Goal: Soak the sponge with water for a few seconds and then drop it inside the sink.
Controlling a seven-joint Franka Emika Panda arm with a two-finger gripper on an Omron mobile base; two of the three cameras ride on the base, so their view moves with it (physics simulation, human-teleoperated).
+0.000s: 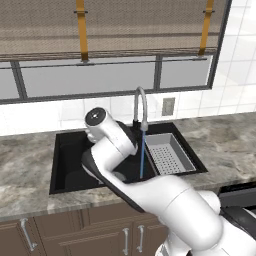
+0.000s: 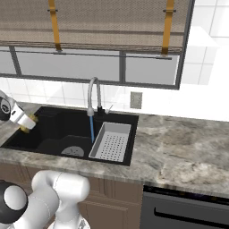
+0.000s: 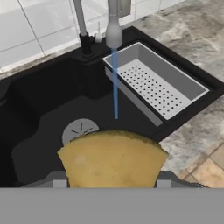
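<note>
Marble-patterned counter (image 2: 179, 147) runs under a shaded window, with the black sink (image 1: 67, 150) cut into it. From the hand view, the gripper (image 3: 113, 177) is clamped on the sponge (image 3: 113, 159), whose yellow bulk swells up between the two fingers and covers the space between them. In the right base view a sliver of that sponge (image 2: 27, 128) peeks out below the wrist, over the basin's left rim. Beyond it the water (image 3: 115, 83) falls in a thin blue line from the faucet (image 1: 140, 107) to the basin floor near the drain (image 3: 78, 130), clear of the sponge and not touching it. Further right sits the grey drainer tray (image 3: 151, 85). The likely slip: the stream is narrow, so a slightly off approach could miss it and leave the sponge dry, or nudge the spout.
</note>
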